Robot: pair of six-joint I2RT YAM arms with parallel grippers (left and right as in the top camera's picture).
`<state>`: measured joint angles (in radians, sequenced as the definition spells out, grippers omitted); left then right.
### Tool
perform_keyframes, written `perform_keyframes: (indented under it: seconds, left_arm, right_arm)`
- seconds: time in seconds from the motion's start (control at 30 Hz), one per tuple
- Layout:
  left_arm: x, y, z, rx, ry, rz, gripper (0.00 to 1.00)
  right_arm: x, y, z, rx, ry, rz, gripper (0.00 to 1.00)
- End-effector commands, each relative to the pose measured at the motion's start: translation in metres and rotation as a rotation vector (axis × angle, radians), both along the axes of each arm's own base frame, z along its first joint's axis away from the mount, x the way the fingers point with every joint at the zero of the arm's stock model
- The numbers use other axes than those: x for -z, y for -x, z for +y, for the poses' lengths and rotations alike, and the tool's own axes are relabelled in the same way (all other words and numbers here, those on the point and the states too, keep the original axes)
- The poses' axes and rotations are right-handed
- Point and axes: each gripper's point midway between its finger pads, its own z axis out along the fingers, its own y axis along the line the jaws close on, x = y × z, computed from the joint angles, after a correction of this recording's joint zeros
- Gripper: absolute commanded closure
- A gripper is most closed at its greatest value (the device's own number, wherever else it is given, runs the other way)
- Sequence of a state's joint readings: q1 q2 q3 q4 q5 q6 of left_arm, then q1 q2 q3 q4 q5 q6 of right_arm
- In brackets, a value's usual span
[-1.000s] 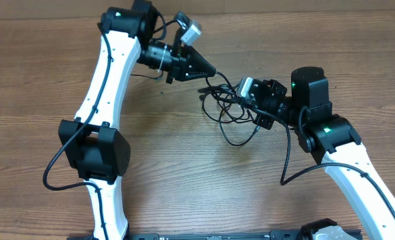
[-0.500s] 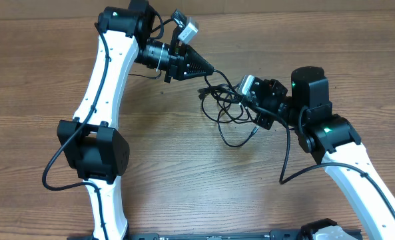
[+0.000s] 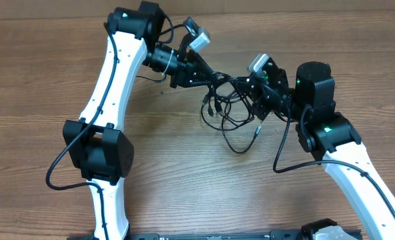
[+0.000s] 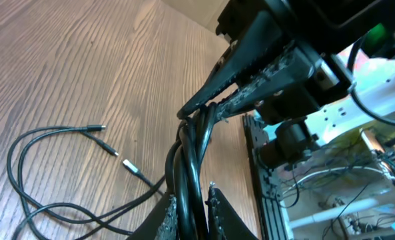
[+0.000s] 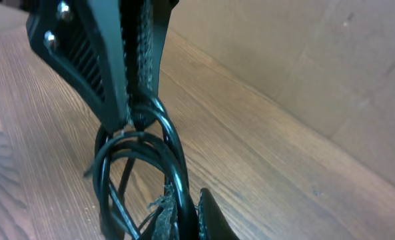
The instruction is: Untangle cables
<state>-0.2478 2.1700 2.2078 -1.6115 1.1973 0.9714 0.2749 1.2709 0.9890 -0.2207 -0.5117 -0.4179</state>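
Observation:
The cables (image 3: 225,110) are thin black cords bunched in a tangle that hangs between my two grippers, with a loop hanging above the wooden table (image 3: 317,40). My left gripper (image 3: 216,75) holds the bunch from the left, and two strands run up between its fingers (image 4: 192,197). My right gripper (image 3: 246,86) pinches one cord from the right (image 5: 186,201). The two sets of fingertips nearly meet. In the left wrist view, loose cable ends (image 4: 129,167) with silver tips hang above the wood. A cable loop (image 5: 137,150) hangs below the left fingers (image 5: 127,53) in the right wrist view.
Both white arms reach in over the table, the left arm (image 3: 110,80) from the left side and the right arm (image 3: 344,147) from the right. A black rail (image 3: 217,235) runs along the front edge. Beyond the table edge stand frames and wiring (image 4: 317,187).
The two grippers have closed in on each other: the left moved right, the right moved up. The cable bunch is slacker between them.

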Motion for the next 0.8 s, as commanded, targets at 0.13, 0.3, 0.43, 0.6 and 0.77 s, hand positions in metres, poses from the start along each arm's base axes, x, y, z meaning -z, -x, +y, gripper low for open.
perform_keyframes:
  seconds: [0.13,0.3,0.43,0.6,0.77]
  left_arm:
    - [0.005,0.010,-0.012,0.048,-0.044,-0.036,0.88]
    - [0.005,0.010,-0.012,0.049,-0.046,-0.033,0.88]
    - [0.006,0.010,-0.011,0.049,-0.052,-0.034,0.87]
    - [0.017,0.008,-0.006,0.039,-0.129,-0.033,0.88]
    - [0.021,0.007,-0.003,0.027,-0.164,-0.017,0.88]
  right_arm:
    - [-0.012,-0.001,0.005,0.021,-0.081,0.031,0.96]
    - [-0.014,-0.002,0.005,0.018,-0.085,0.021,0.96]
    - [-0.016,-0.002,0.005,0.017,-0.088,0.011,0.96]
    - [-0.019,-0.004,0.006,0.017,-0.092,-0.004,0.96]
    - [-0.022,-0.005,0.006,0.016,-0.096,-0.016,0.96]
